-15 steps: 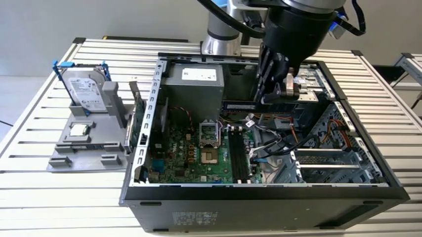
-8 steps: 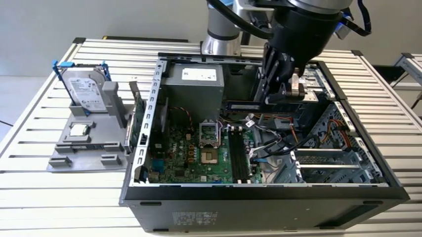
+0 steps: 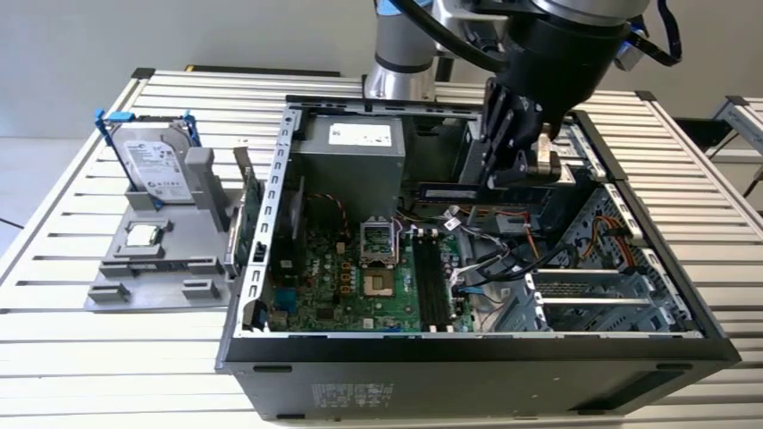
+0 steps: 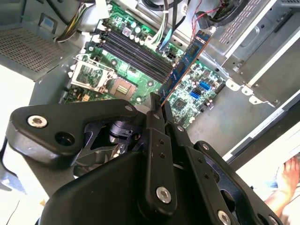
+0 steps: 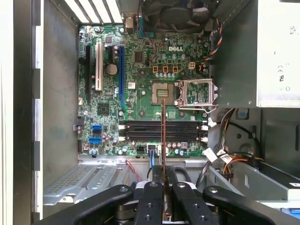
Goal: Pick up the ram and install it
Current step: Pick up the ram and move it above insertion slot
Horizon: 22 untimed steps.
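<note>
We are pinching the ram (image 4: 185, 65) in the tool (image 4: 159, 107), holding it above the motherboard (image 5: 140, 98). It is lying crosswise to the memory slots (image 5: 140, 131), so pressing down now would probably jam or crack it.

— Where on the table (image 3: 71, 357) is the case (image 3: 477, 375)?
— Near its front edge, from the middle toward the exterior view's right; the fixture (image 3: 155, 286) lies just beside it, toward the table's edge at that view's left; the hard drive (image 3: 159, 165) stands on the fixture's far end.
— Inside?
— The motherboard (image 3: 357, 286) lies on the case floor; the power supply (image 3: 357, 152) stands behind it; the ram (image 3: 456, 190), clamped in the gripper (image 3: 491, 179), hangs above the motherboard.
</note>
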### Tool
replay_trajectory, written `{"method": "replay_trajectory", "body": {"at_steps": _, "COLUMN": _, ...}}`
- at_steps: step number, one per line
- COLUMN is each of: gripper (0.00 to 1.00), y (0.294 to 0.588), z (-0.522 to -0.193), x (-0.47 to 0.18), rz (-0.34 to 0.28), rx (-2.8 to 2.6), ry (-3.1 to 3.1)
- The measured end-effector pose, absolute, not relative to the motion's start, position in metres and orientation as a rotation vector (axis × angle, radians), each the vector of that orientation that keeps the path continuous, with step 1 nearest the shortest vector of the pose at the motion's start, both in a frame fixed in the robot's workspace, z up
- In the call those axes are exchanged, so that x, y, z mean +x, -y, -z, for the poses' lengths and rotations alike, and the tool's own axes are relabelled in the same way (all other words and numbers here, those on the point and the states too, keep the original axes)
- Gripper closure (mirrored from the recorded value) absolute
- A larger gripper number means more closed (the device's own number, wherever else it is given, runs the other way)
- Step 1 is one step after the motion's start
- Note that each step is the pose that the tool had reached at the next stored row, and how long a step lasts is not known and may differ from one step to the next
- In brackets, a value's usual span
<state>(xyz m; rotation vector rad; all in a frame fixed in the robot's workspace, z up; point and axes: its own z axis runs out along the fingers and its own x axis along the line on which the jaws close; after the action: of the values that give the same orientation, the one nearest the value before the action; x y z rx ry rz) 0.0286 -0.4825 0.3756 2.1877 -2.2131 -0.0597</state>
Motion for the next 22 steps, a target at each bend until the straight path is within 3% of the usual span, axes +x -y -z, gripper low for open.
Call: {"method": "replay_trajectory", "body": {"at_steps": 22, "gripper": 1.00, "y": 0.4826, "z": -0.3757, "x": 0.0330, "rz": 0.060, "rx": 2.180, "ry": 2.221}}
